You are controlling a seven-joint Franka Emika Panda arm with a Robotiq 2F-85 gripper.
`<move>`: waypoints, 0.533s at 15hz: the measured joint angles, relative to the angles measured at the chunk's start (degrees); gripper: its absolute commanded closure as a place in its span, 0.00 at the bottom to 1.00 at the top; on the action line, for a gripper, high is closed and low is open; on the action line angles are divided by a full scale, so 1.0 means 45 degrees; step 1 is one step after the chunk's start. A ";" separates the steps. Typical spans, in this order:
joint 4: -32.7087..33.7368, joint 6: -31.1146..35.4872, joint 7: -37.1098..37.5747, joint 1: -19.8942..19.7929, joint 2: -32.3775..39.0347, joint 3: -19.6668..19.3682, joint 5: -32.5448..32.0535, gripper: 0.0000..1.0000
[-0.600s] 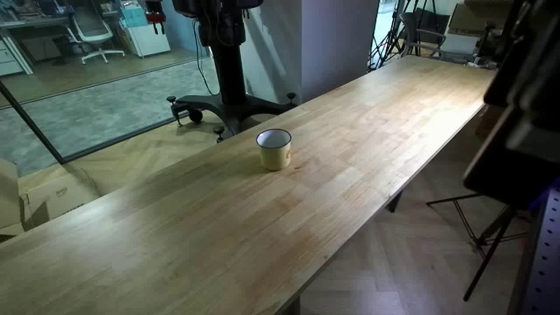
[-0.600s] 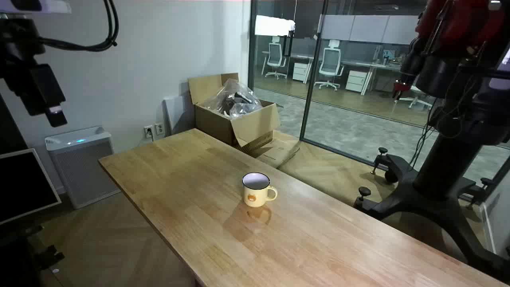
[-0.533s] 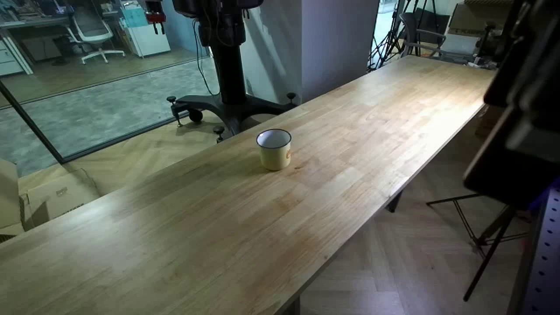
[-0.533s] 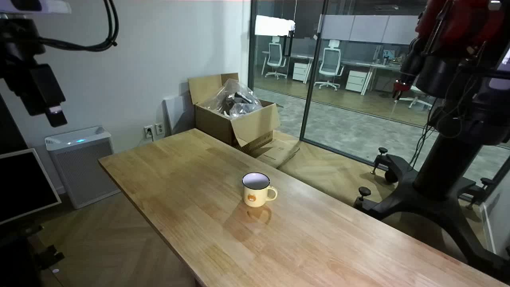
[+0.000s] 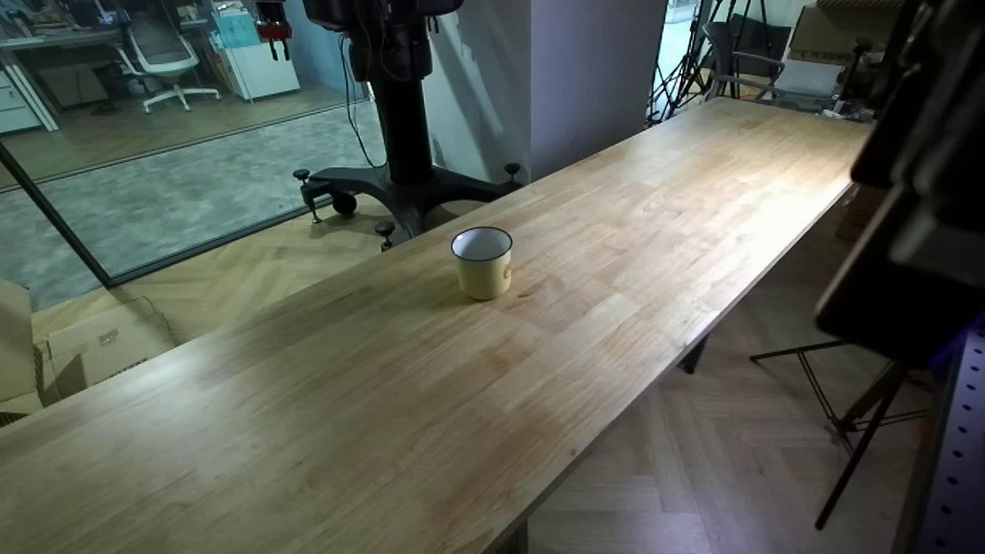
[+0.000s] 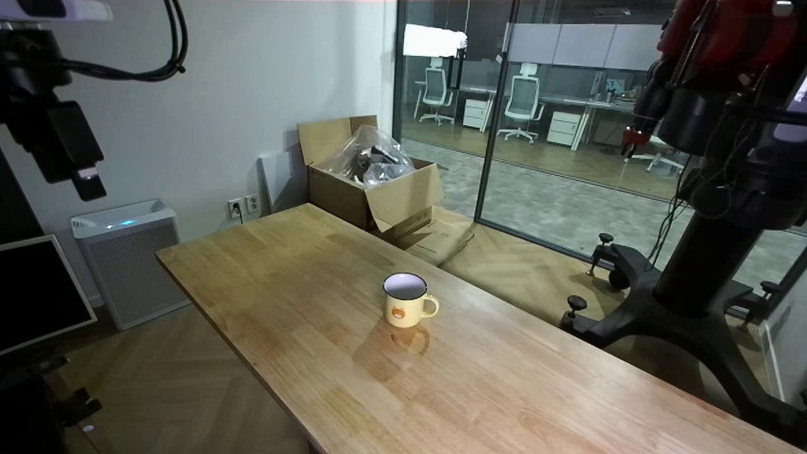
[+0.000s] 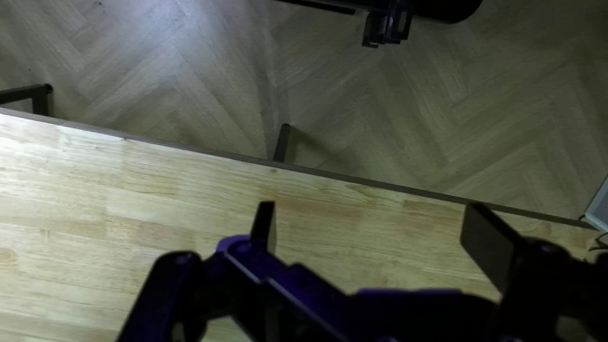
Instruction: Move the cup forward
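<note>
The cup [image 5: 483, 273] is short and pale yellow with a dark rim and a greyish inside. It stands upright on the wooden table [image 5: 346, 400], near the long edge on the black stand's side. In an exterior view the cup [image 6: 403, 309] shows its handle and a small orange picture; the handle is hidden in the opposite view. My gripper [image 6: 89, 184] is high at the upper left there, well apart from the cup. In the wrist view the gripper [image 7: 371, 223] has its fingers wide apart with only table behind them. The cup is out of the wrist view.
A black wheeled stand [image 6: 693, 265] is beyond the table's long side. An open cardboard box [image 6: 378, 195] is past the table's end. An air purifier [image 6: 132, 265] and a screen [image 6: 41, 293] are at the left. A dark blurred shape [image 5: 908, 269] covers the right edge.
</note>
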 measured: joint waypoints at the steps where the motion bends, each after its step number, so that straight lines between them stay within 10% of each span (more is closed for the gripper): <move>1: 0.0000 0.0000 0.0000 0.0000 0.0000 0.0000 0.0000 0.00; 8: 0.0014 0.0451 0.0398 -0.1619 -0.0018 -0.0144 -0.2415 0.00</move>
